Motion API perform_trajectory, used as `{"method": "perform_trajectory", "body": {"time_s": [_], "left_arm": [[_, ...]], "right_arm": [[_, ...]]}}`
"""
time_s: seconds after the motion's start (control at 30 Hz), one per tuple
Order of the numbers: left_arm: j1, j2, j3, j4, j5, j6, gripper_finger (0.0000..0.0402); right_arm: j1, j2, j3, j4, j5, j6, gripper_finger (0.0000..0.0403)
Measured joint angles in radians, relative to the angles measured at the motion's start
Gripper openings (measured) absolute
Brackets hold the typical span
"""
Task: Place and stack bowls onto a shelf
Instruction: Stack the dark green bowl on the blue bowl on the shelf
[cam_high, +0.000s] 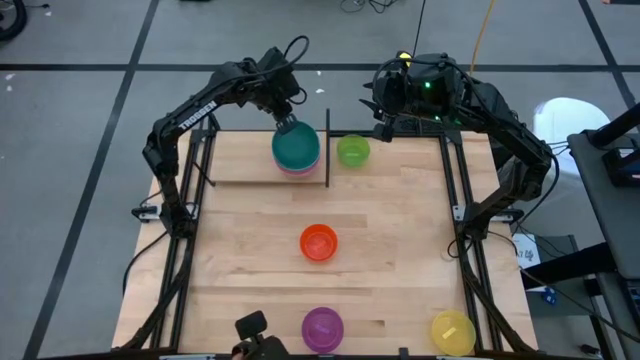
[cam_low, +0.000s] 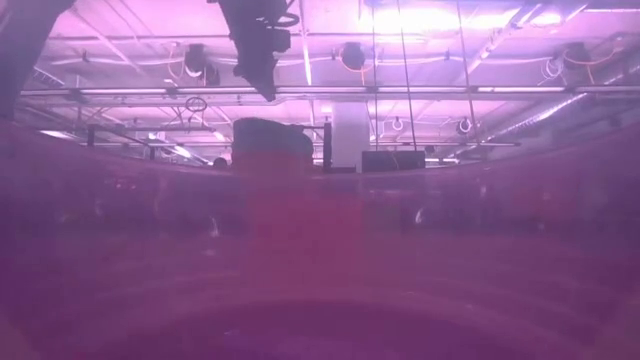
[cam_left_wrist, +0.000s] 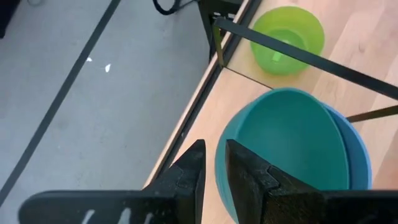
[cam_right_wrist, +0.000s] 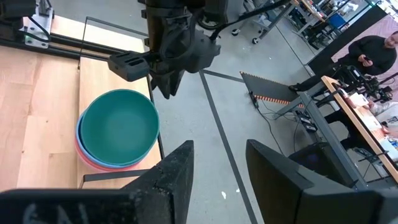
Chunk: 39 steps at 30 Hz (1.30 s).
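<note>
On the shelf (cam_high: 240, 160), at the table's far side, a teal bowl (cam_high: 296, 147) sits nested in a blue bowl (cam_left_wrist: 359, 155), which sits in a pink one (cam_right_wrist: 102, 163). My left gripper (cam_high: 285, 121) points down at the teal bowl's far rim. It is open by a narrow gap, with both fingers still above the rim. The lime green bowl (cam_high: 352, 151) stands on the table just right of the shelf's black rod (cam_high: 328, 150). My right gripper (cam_high: 383, 128) hangs open at the far edge, beyond the lime bowl. The red bowl is in plain view. My left gripper (cam_left_wrist: 214, 165) is above the teal bowl's far rim (cam_left_wrist: 219, 158). A strip of wood shows between the outer finger (cam_left_wrist: 193, 171) and the rim. The inner finger (cam_left_wrist: 245, 177) does not touch the wall. The bowl rests in the stack.
The red bowl (cam_high: 318, 242) stands mid-table. A purple bowl (cam_high: 322, 327) and a yellow bowl (cam_high: 452, 332) stand at the near edge, and the purple one fills most of the low view. Bare wood lies left of the red bowl. A person (cam_right_wrist: 373, 53) stands far off in the room.
</note>
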Motion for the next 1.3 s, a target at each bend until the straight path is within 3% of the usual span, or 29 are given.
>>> {"method": "perform_trajectory", "body": {"time_s": [0.2,0.73,1.1,1.3], "left_arm": [[0.001,0.000,-0.018,-0.007,0.000,0.004,0.0067],[0.011,0.001,-0.219,0.080,0.000,0.024,0.0067],[0.031,0.001,-0.246,0.128,0.026,0.021,0.0067],[0.024,-0.022,-0.198,0.121,0.023,0.018,0.0067]], "right_arm": [[0.000,0.000,0.000,0.000,0.000,0.000,0.0141],[0.000,0.000,0.000,0.000,0.000,-0.001,0.0141],[0.000,0.000,0.000,0.000,0.000,0.000,0.0141],[0.000,0.000,0.000,0.000,0.000,0.000,0.0141]]}}
